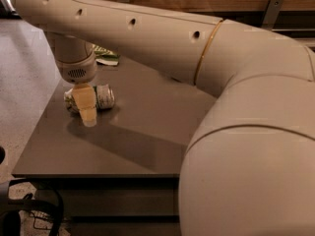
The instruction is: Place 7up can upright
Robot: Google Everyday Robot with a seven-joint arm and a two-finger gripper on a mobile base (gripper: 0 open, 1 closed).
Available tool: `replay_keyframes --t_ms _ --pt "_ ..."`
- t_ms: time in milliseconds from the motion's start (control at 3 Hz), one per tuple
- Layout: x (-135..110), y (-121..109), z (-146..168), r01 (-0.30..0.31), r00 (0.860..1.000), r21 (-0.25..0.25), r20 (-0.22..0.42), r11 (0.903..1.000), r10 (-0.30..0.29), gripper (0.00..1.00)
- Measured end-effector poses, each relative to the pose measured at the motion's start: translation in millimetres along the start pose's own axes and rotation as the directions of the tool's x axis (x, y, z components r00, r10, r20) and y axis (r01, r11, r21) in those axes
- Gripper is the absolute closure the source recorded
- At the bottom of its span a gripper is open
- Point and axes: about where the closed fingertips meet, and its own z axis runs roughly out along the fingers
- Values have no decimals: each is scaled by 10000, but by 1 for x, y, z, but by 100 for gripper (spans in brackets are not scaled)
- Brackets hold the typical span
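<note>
Pincer [88, 116] down over the 7up can [105, 97], left part of the counter [147, 136].

We record the 7up can lying on its side on the dark counter, near the left edge; it shows silver and green, and we can read no writing or logo on it. The pincer points straight down in front of the can's middle and covers it, its tip close to the counter top. We cannot tell whether it grips the can. A green bag [106, 58] lies toward the far edge, partly behind the arm [147, 38].
</note>
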Motion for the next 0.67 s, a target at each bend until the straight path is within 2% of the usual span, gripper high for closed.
replay_keyframes --t_ms 333,667 --pt "-3 -2 3 48 10000 329 -25 9994 -47 16" --pt "-3 -3 4 59 10000 392 -19 9992 -59 39"
